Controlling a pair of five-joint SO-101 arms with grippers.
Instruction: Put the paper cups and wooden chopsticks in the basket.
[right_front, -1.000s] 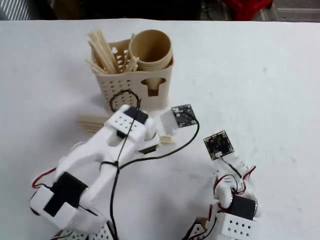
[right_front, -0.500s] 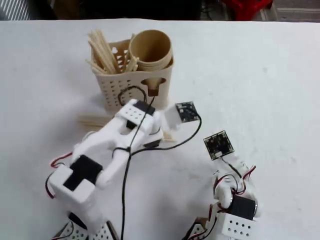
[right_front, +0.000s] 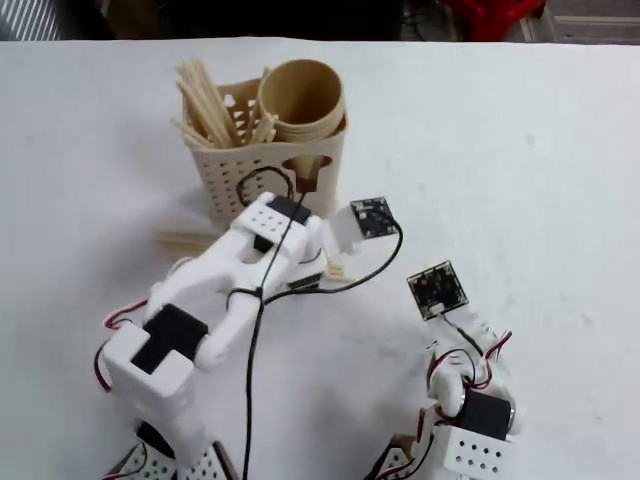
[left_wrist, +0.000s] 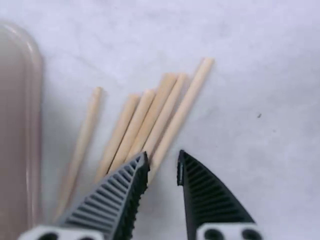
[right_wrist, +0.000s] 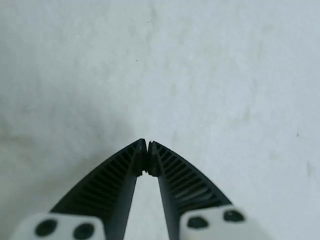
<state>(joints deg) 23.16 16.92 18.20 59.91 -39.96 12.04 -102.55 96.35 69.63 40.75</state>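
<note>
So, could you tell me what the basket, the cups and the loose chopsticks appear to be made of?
The basket is likely moulded plastic: cream, matte, with holes through its wall. The cups are probably paper: tan, with thin, nested rims. The loose chopsticks look like bare wood: pale, dull and round.

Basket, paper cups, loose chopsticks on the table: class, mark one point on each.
Basket (right_front: 250, 170), high view, perforated front wall.
Paper cups (right_front: 300, 90), high view, inside wall of the top cup.
Loose chopsticks (left_wrist: 160, 117), left wrist view, middle of the bundle.
</note>
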